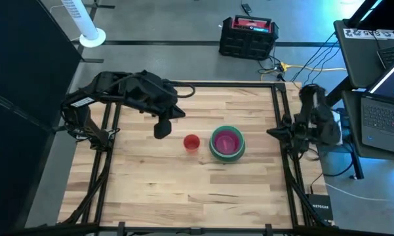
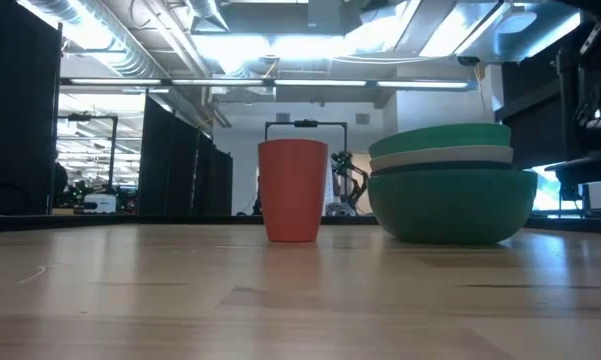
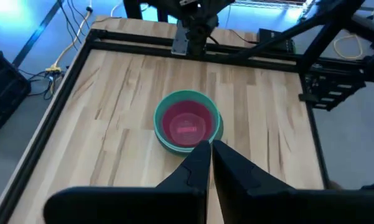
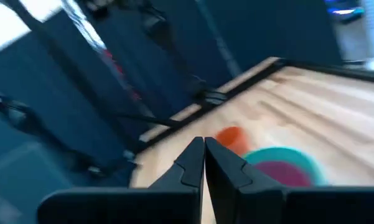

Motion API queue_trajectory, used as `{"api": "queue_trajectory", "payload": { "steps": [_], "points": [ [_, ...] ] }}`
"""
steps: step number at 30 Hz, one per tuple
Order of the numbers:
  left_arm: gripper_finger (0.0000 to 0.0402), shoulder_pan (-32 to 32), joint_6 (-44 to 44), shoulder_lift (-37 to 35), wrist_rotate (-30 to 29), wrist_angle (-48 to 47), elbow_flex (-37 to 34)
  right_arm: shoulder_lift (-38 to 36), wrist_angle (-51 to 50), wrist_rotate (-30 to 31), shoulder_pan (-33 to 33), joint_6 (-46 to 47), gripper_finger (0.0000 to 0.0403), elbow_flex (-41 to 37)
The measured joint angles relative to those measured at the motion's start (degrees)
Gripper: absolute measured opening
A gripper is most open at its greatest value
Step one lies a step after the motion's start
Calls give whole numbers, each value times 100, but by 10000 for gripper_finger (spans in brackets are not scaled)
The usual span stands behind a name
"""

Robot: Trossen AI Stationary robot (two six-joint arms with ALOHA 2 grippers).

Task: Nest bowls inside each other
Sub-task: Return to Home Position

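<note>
The bowls [image 1: 227,143] stand nested in one stack on the wooden table, right of centre: a green outer bowl [image 2: 452,205] resting on its base, a white rim and a green rim above it, and pink innermost [image 3: 187,124]. A red cup [image 1: 191,142] stands upright just left of the stack. My left gripper [image 1: 162,129] hangs shut above the table, left of the cup, holding nothing; its shut fingers [image 3: 210,163] show in its wrist view. My right gripper [image 4: 204,154] is shut and empty, drawn back at the table's right edge [image 1: 301,128].
A black metal frame [image 1: 280,111] runs around the tabletop. Off the table lie a black and red case [image 1: 248,36] at the far side and laptops [image 1: 383,111] at the right. Bare wood stretches along the near half of the table.
</note>
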Motion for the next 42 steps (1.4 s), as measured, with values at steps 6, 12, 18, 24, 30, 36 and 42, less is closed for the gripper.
{"api": "queue_trajectory", "payload": {
  "steps": [6, 12, 18, 24, 30, 36, 42],
  "points": [
    [1, -29, -206, -71, 0, -7, -1, -616, 3196, -845, 27, -2340, 0, -1284],
    [1, -38, -371, -104, -2, -182, -3, -678, 4674, -1562, -725, -3400, 0, -1906],
    [1, -28, -416, -110, -5, -178, -3, -677, 6018, -2034, -1980, -4725, 0, -2311],
    [1, -19, -461, -116, -8, -174, -3, -674, 6750, -2184, -3288, -5695, 0, -2611],
    [1, -34, -577, -117, -28, -279, -4, -674, 5488, -2197, -4764, -5089, 0, -2611],
    [1, -35, -860, -117, -42, -477, -5, -656, 3385, -5322, -6463, -2533, 0, -2611],
    [1, -94, -1024, -112, -60, -489, -5, -662, 3348, -7152, -7584, -2310, 0, -2584]
  ]
}}
